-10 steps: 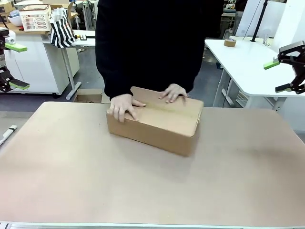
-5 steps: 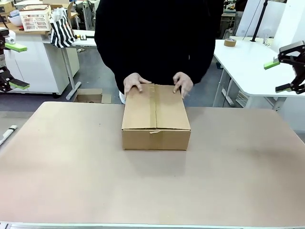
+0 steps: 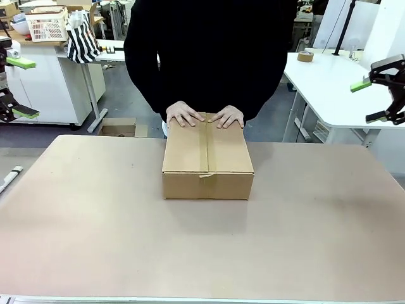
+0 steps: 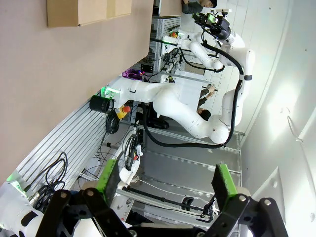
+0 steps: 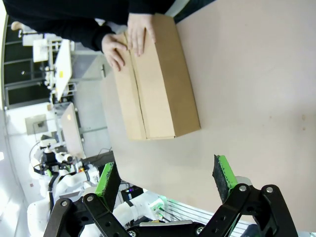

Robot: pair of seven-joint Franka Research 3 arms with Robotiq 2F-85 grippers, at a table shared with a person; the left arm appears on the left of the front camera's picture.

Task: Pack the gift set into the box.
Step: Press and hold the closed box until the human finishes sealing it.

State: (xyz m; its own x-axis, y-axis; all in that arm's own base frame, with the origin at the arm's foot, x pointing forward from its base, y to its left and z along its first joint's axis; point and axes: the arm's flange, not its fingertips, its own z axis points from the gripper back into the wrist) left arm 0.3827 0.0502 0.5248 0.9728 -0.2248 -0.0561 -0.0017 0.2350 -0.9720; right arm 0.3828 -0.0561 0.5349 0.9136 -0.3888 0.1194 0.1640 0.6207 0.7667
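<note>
Tabletop (image 3: 95,247) nearest your side lay bare, a wide tan stretch between you and the work. Out at its flanks, raised well above the surface and well apart from anything on it, hung your left gripper (image 3: 35,88) at the left border and your right gripper (image 3: 361,103) at the right border. Each had its jaws spread wide with nothing between the green pads, and both wrist views said the same. Farther across, about the middle and toward the far side, the box (image 3: 207,155) sat flat on the tabletop. Its top flaps were closed, and a tape strip (image 3: 203,142) ran along the seam from the far end down onto the near face. At that far end the person, standing close against the tabletop's edge, rested one hand (image 3: 185,114) and the other hand (image 3: 227,117) flat on the lid, one on each side of the tape. To my eye you were at the very start: the box was in place but sealed, and nothing had been packed. The next move called for getting those flaps open, and the flat tape would have given your jaws little to pinch, so that job looked better left to the person. You would have done well to keep both arms clear until the hands left the lid, then come in low from a side, wide open, toward a flap edge.
</note>
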